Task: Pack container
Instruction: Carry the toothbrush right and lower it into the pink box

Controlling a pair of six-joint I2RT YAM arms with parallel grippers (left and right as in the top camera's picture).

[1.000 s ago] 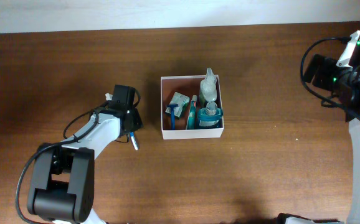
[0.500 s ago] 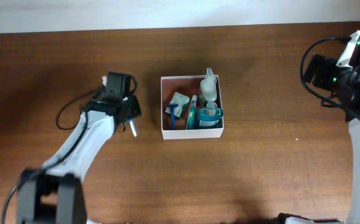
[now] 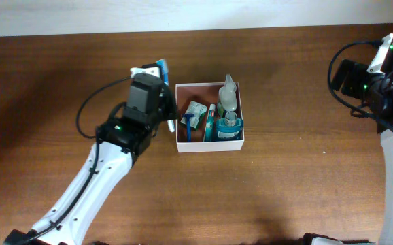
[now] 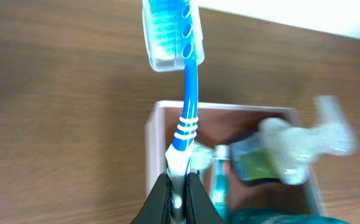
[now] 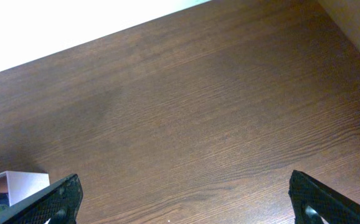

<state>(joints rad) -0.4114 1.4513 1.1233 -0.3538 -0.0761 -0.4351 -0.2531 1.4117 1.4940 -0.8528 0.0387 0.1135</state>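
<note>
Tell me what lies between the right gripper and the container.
Nothing but bare table: overhead and right wrist views both show plain wood from the container to the right gripper.

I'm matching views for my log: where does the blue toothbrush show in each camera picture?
Overhead: the toothbrush shows its capped head left of centre, beside the top-left corner of the container.
Left wrist: toothbrush mid-frame, head at top, handle clamped in the left gripper, container behind it.
Right wrist: not in it.
Shared landmark: the white-walled container, whose corner shows at lower left in the right wrist view.
</note>
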